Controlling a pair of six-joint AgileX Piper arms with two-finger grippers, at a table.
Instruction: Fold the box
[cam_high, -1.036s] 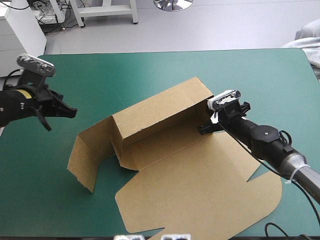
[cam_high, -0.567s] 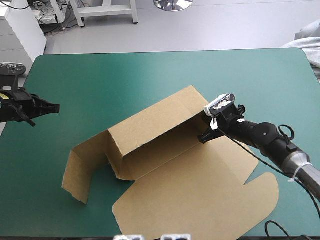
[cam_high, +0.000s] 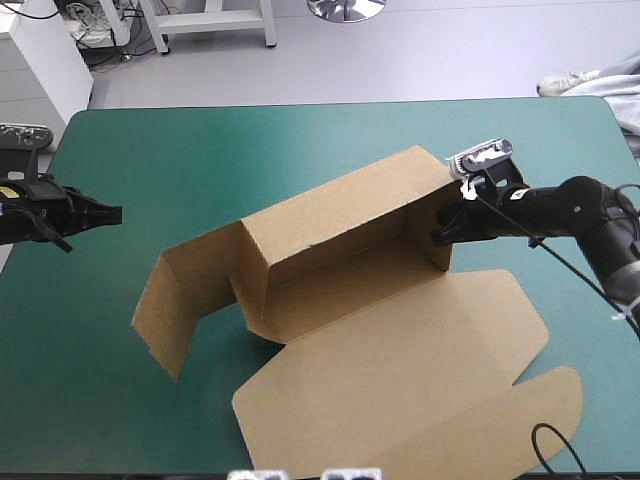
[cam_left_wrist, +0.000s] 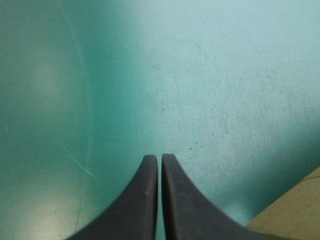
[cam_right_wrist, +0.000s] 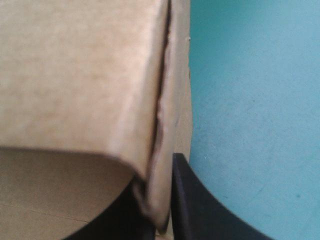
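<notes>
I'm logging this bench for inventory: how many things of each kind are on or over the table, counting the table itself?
Brown cut-board box: 1
Black two-fingered pincers: 2 (left pincer, right pincer)
Teal-green covered table: 1
Total: 4

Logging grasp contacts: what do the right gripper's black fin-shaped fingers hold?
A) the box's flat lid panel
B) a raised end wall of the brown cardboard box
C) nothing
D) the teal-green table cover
B: the right wrist view shows the right gripper all but shut, with an upright wall of the brown cardboard box clamped in it.
</notes>
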